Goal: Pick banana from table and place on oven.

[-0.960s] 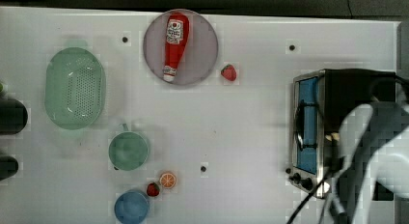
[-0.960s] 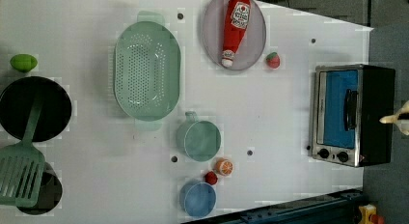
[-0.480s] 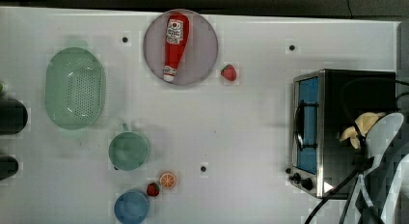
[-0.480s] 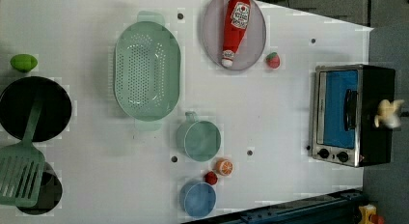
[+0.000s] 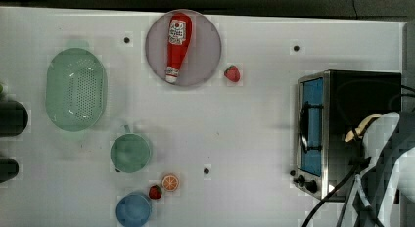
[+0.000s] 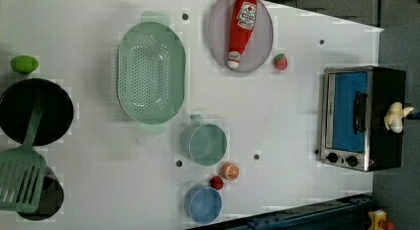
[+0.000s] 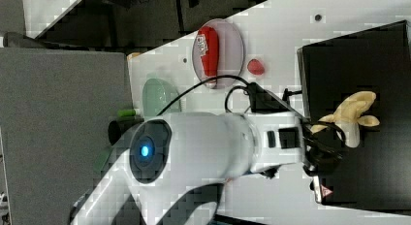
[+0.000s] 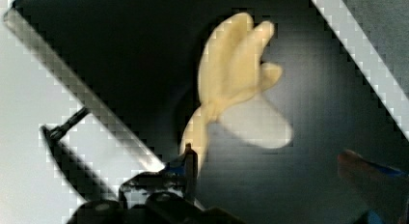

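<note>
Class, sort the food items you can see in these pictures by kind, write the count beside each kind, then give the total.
Banana: 1
Strawberries: 2
Orange slice: 1
Lime: 1
Ketchup bottle: 1
Total: 6

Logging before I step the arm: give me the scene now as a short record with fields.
banana: lying on the oven top, peel flaps spread
oven: on the table, door shut, at the top view's right
end effector: beside the banana, open, holding nothing
table: also bears a ketchup bottle on a plate
placement: looks done
</note>
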`<state>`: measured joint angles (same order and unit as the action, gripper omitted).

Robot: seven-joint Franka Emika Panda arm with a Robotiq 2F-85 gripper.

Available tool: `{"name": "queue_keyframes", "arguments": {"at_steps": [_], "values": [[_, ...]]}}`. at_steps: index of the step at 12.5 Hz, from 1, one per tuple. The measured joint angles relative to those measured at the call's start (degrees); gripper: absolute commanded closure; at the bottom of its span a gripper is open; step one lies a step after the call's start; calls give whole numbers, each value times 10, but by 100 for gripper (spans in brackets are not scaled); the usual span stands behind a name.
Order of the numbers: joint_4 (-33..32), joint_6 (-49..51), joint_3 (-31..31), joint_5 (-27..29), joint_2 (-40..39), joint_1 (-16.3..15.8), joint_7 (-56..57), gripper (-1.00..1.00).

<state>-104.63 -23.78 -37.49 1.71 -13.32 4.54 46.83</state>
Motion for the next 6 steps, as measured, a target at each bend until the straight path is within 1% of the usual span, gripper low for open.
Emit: {"name": "queue_keyframes", "arguments": {"at_steps": [1,3,5,6], "values": [[1,17,13,1,10,-2,-2,-100],[5,84,29,-4,45,-27,-17,-100],[9,115,79,-12,99,-43,-74,-100],[15,121,116,-19,127,-50,-112,-100]]}}
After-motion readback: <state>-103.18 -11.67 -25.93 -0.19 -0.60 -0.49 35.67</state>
